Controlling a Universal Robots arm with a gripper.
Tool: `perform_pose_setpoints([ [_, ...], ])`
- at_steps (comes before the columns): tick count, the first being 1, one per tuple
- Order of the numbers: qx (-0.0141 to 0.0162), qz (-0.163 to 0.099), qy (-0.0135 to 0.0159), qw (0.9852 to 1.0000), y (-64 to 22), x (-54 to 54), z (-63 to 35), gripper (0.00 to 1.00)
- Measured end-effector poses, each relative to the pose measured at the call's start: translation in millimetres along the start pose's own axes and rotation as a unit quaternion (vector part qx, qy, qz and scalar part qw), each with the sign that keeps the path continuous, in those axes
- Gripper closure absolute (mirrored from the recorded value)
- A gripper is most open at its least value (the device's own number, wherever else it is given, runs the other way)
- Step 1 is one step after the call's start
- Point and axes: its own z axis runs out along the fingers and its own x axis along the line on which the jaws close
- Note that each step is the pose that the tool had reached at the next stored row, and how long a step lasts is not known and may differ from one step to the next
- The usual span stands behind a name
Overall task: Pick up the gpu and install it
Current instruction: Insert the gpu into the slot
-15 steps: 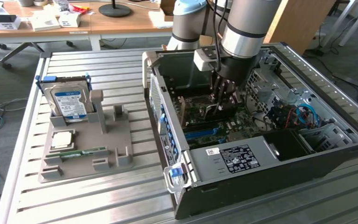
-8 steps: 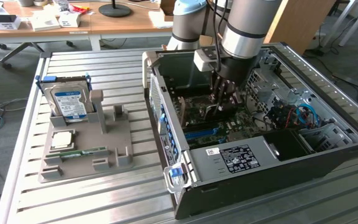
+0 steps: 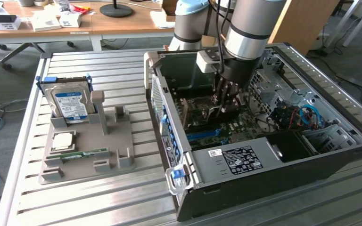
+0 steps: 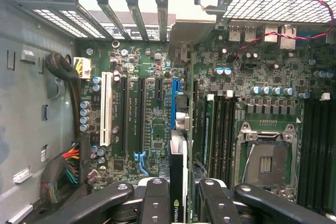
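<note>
The gpu [image 4: 177, 177], a thin dark card seen edge-on, stands upright deep inside the case [image 3: 282, 178]; the gripper [image 4: 178, 205] pinches it by its flat faces, just above the green motherboard [image 4: 152, 129]; the case's metal walls and cage crowd close around; the arm [image 3: 250, 28] drops vertically through the case's open side.

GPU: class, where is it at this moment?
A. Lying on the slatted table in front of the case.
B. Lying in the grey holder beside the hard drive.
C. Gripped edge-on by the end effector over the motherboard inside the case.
C: the wrist view shows the GPU clamped edge-on in the end effector, over the motherboard and its slots.
</note>
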Motion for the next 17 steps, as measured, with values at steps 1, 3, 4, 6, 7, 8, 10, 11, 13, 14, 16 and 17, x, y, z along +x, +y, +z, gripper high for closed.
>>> perform_pose_setpoints([
  [1, 0.0, 0.0, 0.0, 1.0, 0.0, 0.0, 0.0, 0.74],
  [3, 0.0, 0.0, 0.0, 1.0, 0.0, 0.0, 0.0, 0.74],
  [4, 0.0, 0.0, 0.0, 1.0, 0.0, 0.0, 0.0, 0.74],
  [6, 0.0, 0.0, 0.0, 1.0, 0.0, 0.0, 0.0, 0.74],
  [7, 0.0, 0.0, 0.0, 1.0, 0.0, 0.0, 0.0, 0.74],
  [8, 0.0, 0.0, 0.0, 1.0, 0.1, 0.0, 0.0, 0.74],
  [10, 0.0, 0.0, -0.0001, 1.0, 1.0, 0.0, 0.1, 0.74],
  [11, 0.0, 0.0, 0.0, 1.0, 1.8, 0.0, 0.1, 0.74],
  [13, 0.0, 0.0, -0.0001, 1.0, 3.8, -0.1, 0.3, 0.74],
  [14, 0.0, 0.0, 0.0, 1.0, 5.0, -0.1, 0.3, 0.74],
  [16, 0.0, 0.0, 0.0, 1.0, 6.7, -0.1, 0.3, 0.74],
  [17, 0.0, 0.0, 0.0, 1.0, 6.8, -0.2, 0.3, 0.74],
])
